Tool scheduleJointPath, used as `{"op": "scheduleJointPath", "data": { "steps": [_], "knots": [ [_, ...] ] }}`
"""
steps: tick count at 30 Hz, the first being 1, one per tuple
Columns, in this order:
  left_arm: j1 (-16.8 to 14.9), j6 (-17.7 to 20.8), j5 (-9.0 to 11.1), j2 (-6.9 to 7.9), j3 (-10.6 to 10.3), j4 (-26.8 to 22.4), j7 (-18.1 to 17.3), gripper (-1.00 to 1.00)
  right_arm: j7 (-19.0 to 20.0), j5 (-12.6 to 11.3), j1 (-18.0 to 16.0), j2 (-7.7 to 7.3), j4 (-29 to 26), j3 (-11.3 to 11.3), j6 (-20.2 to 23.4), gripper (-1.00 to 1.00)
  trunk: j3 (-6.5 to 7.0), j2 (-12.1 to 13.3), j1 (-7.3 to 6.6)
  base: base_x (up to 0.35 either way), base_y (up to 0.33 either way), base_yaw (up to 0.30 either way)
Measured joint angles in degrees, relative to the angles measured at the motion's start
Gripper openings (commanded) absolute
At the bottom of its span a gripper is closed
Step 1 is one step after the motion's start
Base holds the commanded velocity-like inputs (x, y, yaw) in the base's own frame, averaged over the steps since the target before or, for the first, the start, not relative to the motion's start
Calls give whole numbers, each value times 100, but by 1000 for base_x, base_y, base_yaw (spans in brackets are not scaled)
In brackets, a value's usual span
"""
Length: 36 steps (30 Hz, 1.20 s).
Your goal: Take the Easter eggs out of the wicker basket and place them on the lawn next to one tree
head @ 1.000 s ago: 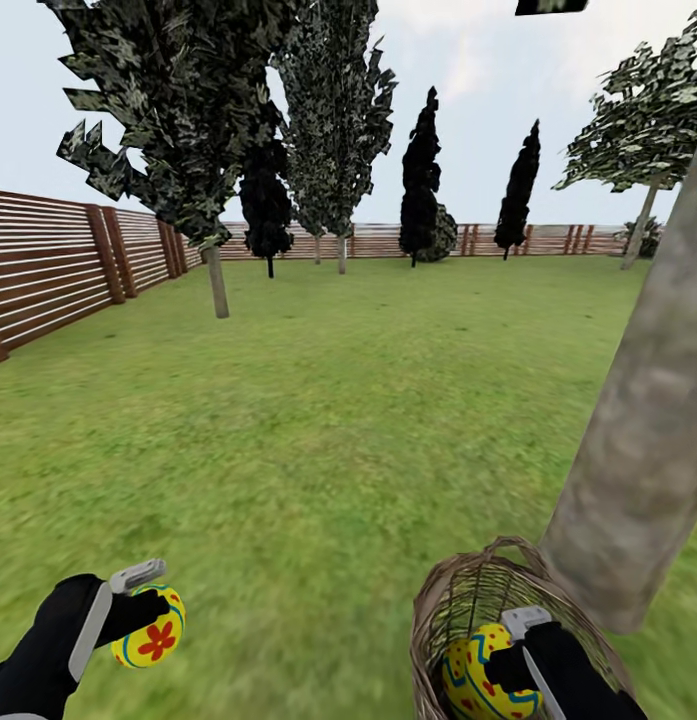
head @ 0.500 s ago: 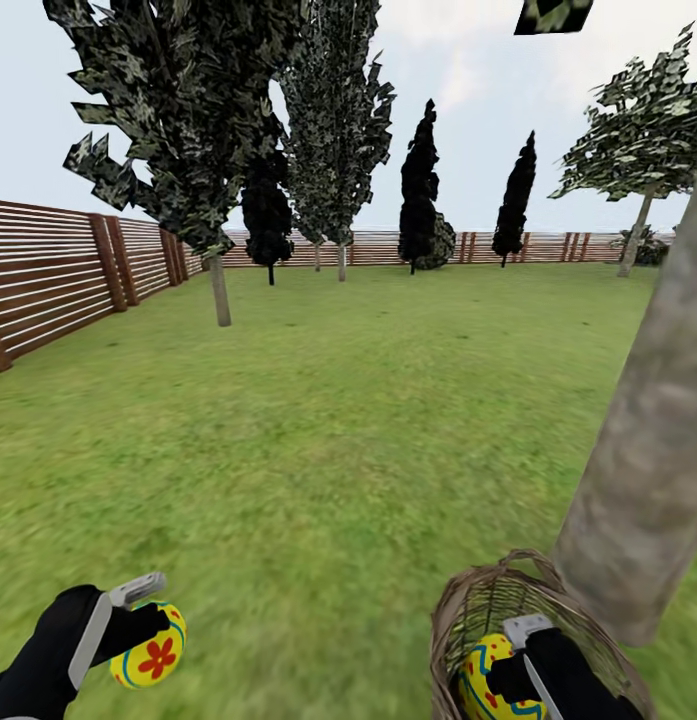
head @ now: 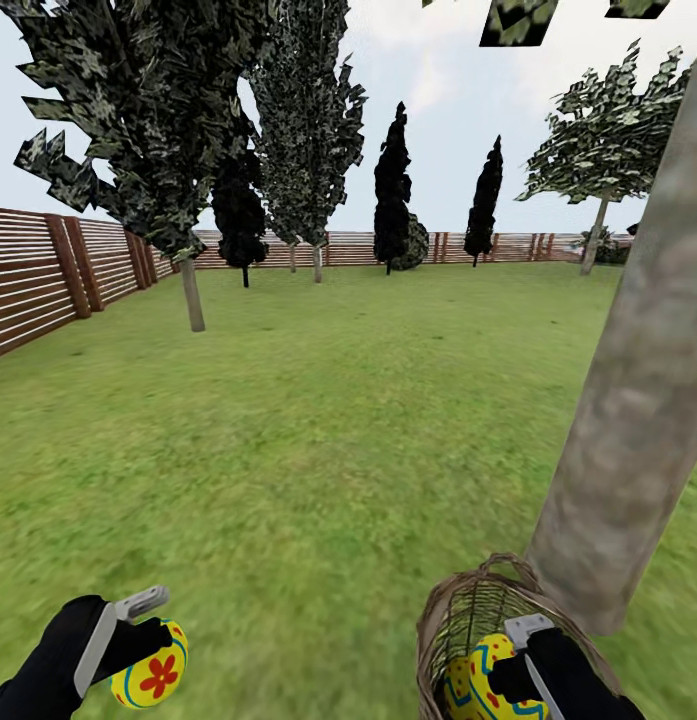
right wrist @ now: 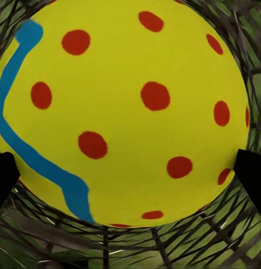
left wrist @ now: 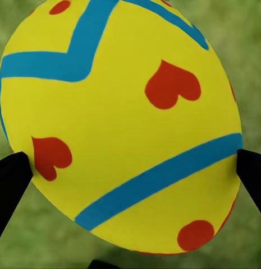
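Presently clamped: left gripper (head: 153, 640) on flower-painted Easter egg (head: 150, 676) above lawn (head: 318, 440); right gripper (head: 518, 665) on red-dotted egg (right wrist: 124, 112) inside wicker basket (head: 468, 610), beside tree (head: 628, 400).

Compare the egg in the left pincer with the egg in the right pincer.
Pattern: the left pincer's egg bears red hearts and zigzag and smooth blue bands; the right pincer's egg bears red dots and one wavy blue line.
Place: the left egg hangs over the open lawn; the right egg sits inside the wicker basket beside the tree trunk.
Shared: both are yellow and gripped between dark fingers.
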Motion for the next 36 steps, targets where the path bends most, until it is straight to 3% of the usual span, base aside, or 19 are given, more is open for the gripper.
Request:
{"op": "scheduleJointPath", "data": {
  "steps": [13,36],
  "knots": [
    [-1,-1,-29,-48,-38,9,4,-100,37,-38,1,-38,-10,-9,1,-100,233,521,-286,-15,0,-149],
    [0,-4,-12,-71,15,7,7,-100,-10,23,0,24,216,19,-20,-100,646,1444,-788,-34,27,-1]
  ]
}}
